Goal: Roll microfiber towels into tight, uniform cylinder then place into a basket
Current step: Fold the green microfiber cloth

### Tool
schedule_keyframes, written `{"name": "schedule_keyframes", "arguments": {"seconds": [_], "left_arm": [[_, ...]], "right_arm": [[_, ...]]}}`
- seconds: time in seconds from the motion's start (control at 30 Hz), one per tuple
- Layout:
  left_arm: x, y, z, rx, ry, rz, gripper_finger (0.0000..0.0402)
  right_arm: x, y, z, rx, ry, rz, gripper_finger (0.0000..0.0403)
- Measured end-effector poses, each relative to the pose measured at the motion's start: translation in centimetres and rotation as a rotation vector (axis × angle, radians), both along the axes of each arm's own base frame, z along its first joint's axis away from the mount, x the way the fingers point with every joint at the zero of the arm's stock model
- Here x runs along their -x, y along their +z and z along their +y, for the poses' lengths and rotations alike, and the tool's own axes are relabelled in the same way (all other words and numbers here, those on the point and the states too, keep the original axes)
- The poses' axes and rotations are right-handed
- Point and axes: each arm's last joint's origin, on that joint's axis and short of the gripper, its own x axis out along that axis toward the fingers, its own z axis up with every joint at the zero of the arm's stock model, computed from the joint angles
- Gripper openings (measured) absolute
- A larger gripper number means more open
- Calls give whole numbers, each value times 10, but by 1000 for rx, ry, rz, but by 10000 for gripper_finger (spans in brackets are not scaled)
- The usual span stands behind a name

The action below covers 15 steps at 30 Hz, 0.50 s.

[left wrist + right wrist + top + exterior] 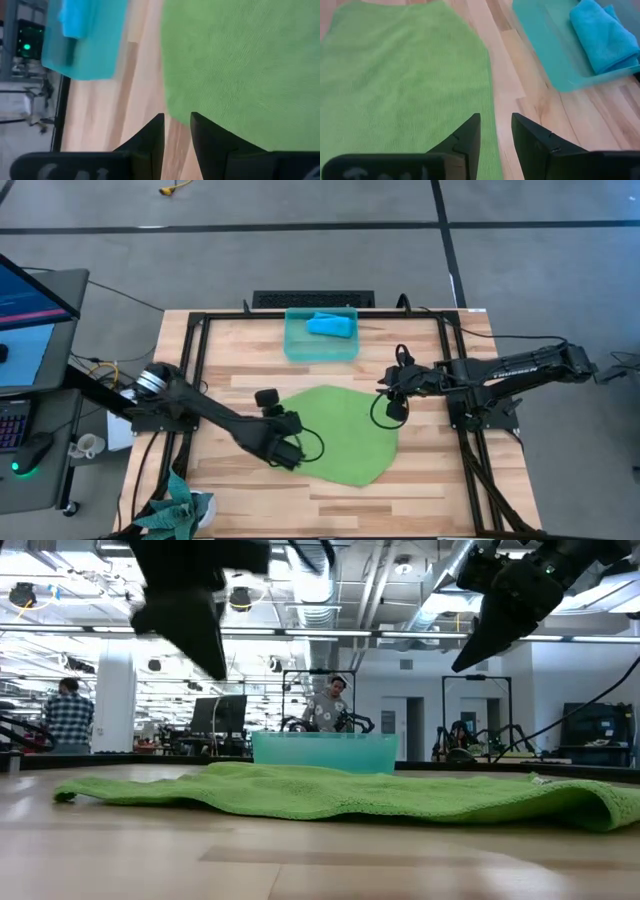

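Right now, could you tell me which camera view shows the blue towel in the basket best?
The right wrist view: the blue towel fills a corner of the basket, its folds plain. The high view shows it small but whole, the left wrist view only a blurred edge, and in the low view the basket's wall hides it.

1 towel lies flat before the basket (another towel inside it)

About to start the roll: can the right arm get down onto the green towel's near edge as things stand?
Probably yes. The right gripper hangs open and empty well above the green towel, at its edge. The towel lies flat with nothing on it, and the basket stands apart toward the table's far side.
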Motion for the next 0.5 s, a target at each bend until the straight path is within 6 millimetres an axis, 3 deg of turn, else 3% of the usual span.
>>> {"name": "schedule_keyframes", "arguments": {"seconds": [0.13, 0.23, 0.5], "left_arm": [[21, 24, 6, 43, -4, -95, 87], [32, 30, 17, 92, 24, -204, 87], [22, 1, 41, 334, -102, -462, 86]], "right_arm": [[0, 0, 0, -3, -3, -2, 132], [0, 0, 0, -5, -5, -3, 132], [0, 0, 0, -6, -6, -3, 132]]}}
